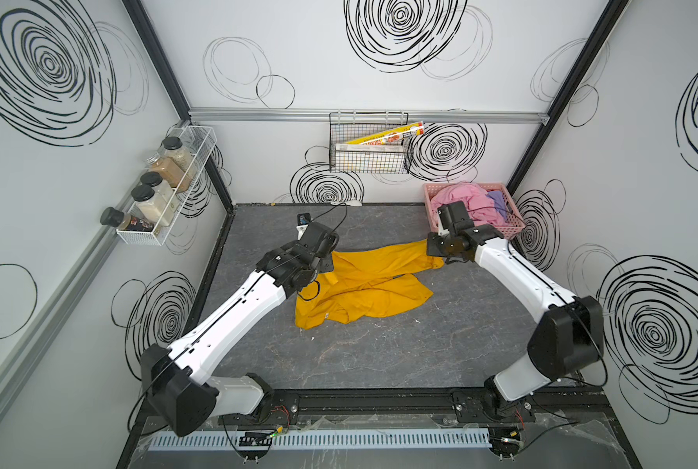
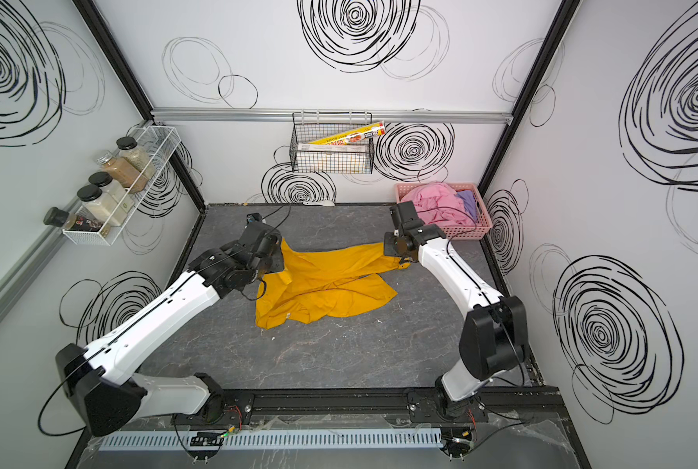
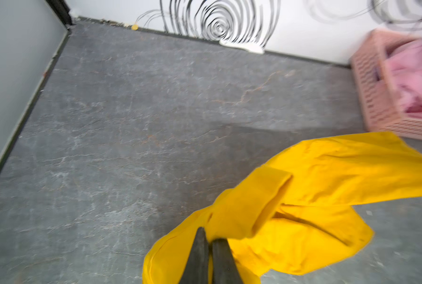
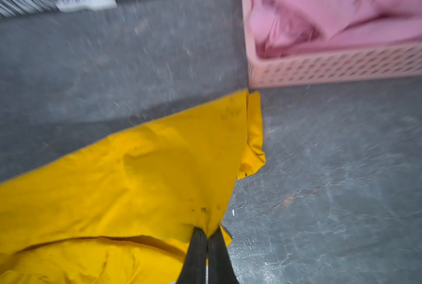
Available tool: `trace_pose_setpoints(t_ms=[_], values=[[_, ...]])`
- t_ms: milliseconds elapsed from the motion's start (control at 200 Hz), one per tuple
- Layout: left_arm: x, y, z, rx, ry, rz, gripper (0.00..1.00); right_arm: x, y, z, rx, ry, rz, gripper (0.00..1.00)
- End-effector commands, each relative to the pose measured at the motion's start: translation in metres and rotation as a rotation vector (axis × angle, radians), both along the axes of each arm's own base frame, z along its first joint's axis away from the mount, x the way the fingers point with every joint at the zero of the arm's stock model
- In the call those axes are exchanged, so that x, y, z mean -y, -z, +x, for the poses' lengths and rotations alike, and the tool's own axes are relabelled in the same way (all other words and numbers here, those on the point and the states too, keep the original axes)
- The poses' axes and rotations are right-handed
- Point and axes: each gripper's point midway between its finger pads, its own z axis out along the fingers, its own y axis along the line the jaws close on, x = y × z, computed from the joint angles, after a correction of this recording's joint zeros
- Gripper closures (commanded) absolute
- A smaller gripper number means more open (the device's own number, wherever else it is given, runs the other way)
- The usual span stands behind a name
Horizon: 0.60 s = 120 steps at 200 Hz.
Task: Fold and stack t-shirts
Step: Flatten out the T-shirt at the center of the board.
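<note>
The left end effector (image 3: 208, 237) and right end effector (image 4: 207, 232) each pinch an edge of the mustard-yellow t-shirt (image 1: 363, 288), which is stretched mid-frame with its lower part crumpled on the surface (image 1: 379, 357). An uneven pull could twist the cloth, or a thin pinch could slip. The pink basket (image 1: 515, 227) at upper right, holding the pink t-shirt (image 1: 461, 195) and lavender t-shirt (image 1: 497, 201), crowds the right arm.

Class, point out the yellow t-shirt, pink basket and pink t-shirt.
yellow t-shirt (image 1: 371, 284): a top view, crumpled middle
pink basket (image 1: 511, 230): a top view, front wall
pink t-shirt (image 1: 461, 195): a top view, bunched top
</note>
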Motion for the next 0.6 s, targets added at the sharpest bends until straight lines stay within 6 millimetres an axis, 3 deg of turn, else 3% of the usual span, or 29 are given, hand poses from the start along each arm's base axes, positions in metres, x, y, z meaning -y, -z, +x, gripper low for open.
trace_pose_setpoints(t_ms=[0,150,250,401,596], values=[[0.032,-0.045,-0.018,0.089,0.147,-0.186,1.00,0.018,-0.062,-0.019,0.087,0.026,-0.026,1.00],[0.067,-0.114,-0.060,0.269,0.368,-0.297,1.00,0.030,-0.155,-0.047,0.321,0.025,0.034,1.00],[0.075,-0.164,-0.098,0.416,0.520,-0.374,1.00,0.034,-0.208,-0.077,0.487,-0.015,0.102,1.00],[0.057,-0.240,-0.149,0.631,0.675,-0.491,1.00,0.027,-0.291,-0.148,0.774,-0.192,0.235,1.00],[0.033,-0.301,-0.188,0.779,0.772,-0.509,1.00,0.037,-0.366,-0.241,1.098,-0.330,0.319,1.00]])
